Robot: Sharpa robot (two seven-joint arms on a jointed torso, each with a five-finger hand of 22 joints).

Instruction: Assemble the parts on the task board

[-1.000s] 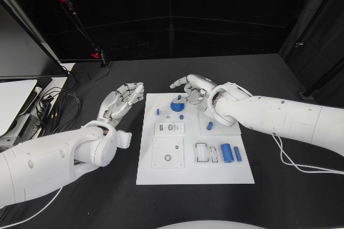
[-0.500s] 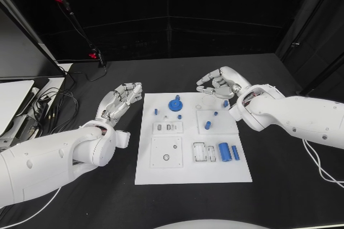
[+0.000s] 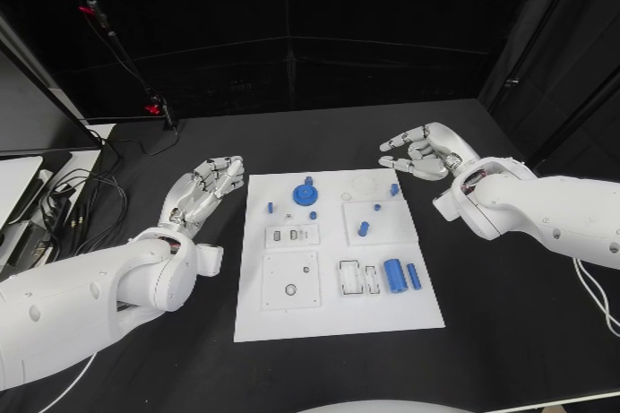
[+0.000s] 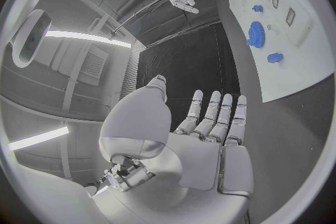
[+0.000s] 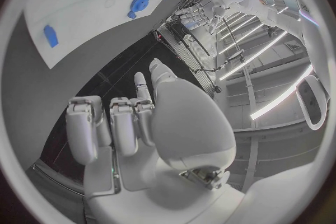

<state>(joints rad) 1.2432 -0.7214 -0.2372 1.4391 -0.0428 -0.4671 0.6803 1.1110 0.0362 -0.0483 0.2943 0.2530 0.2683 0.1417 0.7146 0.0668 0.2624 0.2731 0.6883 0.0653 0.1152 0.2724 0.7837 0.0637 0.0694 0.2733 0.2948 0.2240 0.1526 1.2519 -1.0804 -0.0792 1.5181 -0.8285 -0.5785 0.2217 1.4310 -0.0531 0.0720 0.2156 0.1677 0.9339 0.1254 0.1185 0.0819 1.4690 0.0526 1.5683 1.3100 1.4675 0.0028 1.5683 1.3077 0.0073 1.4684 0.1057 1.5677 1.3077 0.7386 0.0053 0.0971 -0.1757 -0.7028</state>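
Head view is showing my left hand [image 3: 203, 191] lying just beside the left edge of the task board [image 3: 323, 314], over the black worktop [image 3: 517, 341], with its fingers [image 3: 219, 171] stretched out straight and close side by side, holding nothing; left wrist view is giving the same flat, extended palm [image 4: 210, 140] over dark worktop. Next along, the white task board is sitting in the middle of the worktop, carrying the parts: a small blue peg [image 3: 271, 207] near its left edge, a blue gear [image 3: 305, 195] toward the far end, a small blue piece [image 3: 313, 215] just this side of the gear, another blue piece [image 3: 363, 228] on a raised white square, a little blue one [image 3: 394, 189] by the far right edge, and two blue cylinders [image 3: 402, 276] lying side by side in the near right area. Farther right, my right hand [image 3: 426, 153] is hovering beyond the board's far right corner, apart from it, with its fingers [image 3: 403, 140] loosely curved and separated, gripping nothing; right wrist view is showing them bent inward at the knuckles [image 5: 112, 123] around no part.
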